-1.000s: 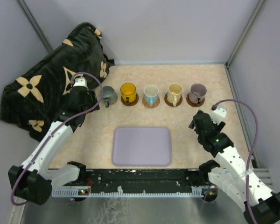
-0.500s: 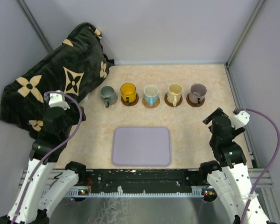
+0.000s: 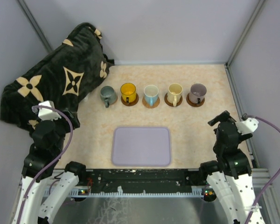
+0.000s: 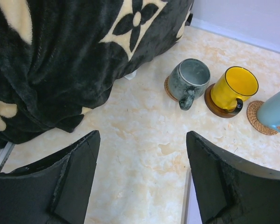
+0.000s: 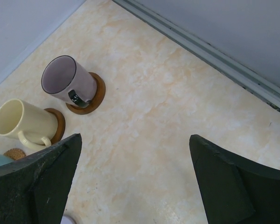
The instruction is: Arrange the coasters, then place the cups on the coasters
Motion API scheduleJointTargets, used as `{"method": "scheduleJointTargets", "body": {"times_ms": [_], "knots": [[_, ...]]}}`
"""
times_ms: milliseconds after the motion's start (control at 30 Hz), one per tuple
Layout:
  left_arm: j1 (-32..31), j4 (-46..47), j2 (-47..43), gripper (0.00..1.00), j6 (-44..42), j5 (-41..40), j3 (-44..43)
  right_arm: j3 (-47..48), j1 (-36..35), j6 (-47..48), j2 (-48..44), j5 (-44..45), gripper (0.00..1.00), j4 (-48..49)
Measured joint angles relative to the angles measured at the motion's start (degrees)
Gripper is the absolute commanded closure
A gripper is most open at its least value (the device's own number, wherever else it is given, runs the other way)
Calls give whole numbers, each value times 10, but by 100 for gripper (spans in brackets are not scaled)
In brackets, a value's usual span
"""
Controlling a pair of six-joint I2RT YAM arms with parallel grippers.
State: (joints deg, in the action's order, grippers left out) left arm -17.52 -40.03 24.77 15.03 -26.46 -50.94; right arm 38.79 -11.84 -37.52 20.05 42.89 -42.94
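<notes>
Our left gripper (image 4: 142, 140) and right gripper (image 5: 135, 140) stand wide and empty, well apart from the 5 cups (image 3: 151, 94). Each cup sits on its coaster (image 5: 99, 91) in 1 row at the far side; we judge nothing is left.

The left gripper (image 4: 142, 135) has drawn back from the grey-green mug (image 3: 107, 95), where it was a second ago, to the near left by the edge of the blanket (image 3: 51, 79). The right gripper (image 5: 135, 136) has likewise retreated from near the purple mug (image 3: 197, 91) toward the table's near right side, its arm folded back.
</notes>
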Motion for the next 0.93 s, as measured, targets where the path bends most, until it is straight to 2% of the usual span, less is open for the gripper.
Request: {"method": "scheduleJointTargets", "body": {"times_ms": [100, 233, 567, 933], "knots": [[0, 0, -2, 15, 2, -2, 0, 0, 0, 0, -5, 0, 1, -1], [0, 0, -2, 1, 4, -4, 0, 0, 0, 0, -7, 0, 1, -1], [0, 2, 0, 0, 3, -7, 0, 0, 0, 0, -7, -5, 1, 1], [0, -10, 42, 0, 7, -42, 0, 0, 0, 0, -7, -7, 1, 1]]}}
